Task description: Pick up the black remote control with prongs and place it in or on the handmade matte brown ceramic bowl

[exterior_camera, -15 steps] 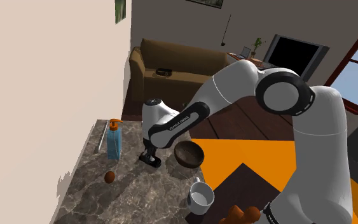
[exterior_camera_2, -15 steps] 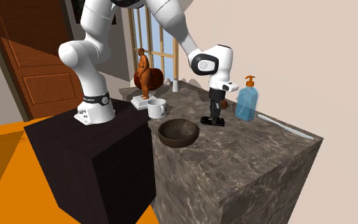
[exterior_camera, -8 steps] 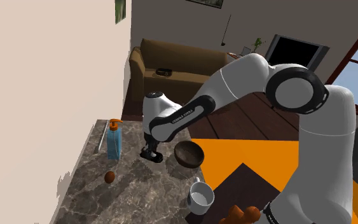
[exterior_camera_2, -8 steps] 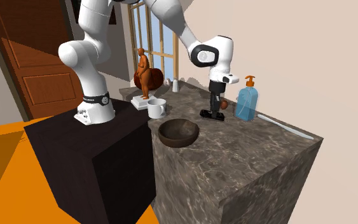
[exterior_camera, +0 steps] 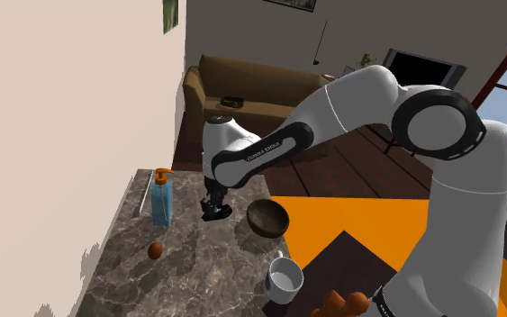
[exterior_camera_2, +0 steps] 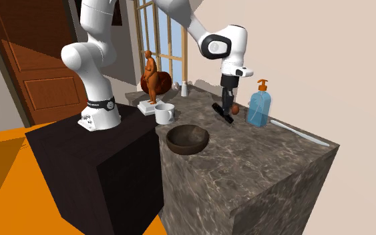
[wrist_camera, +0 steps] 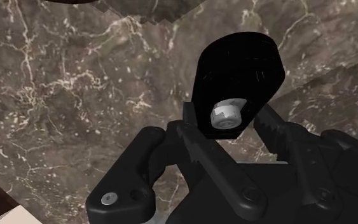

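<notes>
Tool (wrist_camera: 229, 126) clamped on the black remote (wrist_camera: 238, 76), now lifted clear of the counter (exterior_camera_2: 266, 163) since a second ago; brown bowl (exterior_camera_2: 188, 139) comes next.

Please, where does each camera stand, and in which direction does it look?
Shoulder view: beside and behind the stand, looking down over the marble counter toward the sofa; the white arm and the tool show.
Second exterior view: off the counter's corner, facing the stand and a brown door; the arm's base and the tool show.
Wrist view: on the hand, looking along the tool at the counter; its fingers clasp the black remote.
Shared: both exterior views show the brown bowl.
</notes>
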`<state>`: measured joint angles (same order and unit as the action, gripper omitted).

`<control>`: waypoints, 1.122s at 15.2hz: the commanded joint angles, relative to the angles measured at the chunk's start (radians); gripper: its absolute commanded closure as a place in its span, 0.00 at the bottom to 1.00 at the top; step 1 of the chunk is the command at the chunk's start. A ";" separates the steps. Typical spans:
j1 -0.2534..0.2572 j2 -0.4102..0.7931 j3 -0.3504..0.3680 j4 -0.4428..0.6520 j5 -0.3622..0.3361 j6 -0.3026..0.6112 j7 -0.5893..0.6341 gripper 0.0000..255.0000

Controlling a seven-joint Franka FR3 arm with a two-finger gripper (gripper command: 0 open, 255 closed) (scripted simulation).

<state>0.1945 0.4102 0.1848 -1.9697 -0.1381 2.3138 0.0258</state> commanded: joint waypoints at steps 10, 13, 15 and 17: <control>-0.061 -0.158 -0.006 -0.134 0.037 -0.018 -0.086 1.00; -0.101 -0.228 -0.023 -0.232 0.051 0.014 -0.148 1.00; -0.126 -0.272 -0.038 -0.292 0.059 0.033 -0.191 1.00; -0.151 -0.313 -0.054 -0.347 0.066 0.050 -0.236 1.00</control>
<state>0.0561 0.1183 0.1389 -2.2906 -0.0761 2.3565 -0.1860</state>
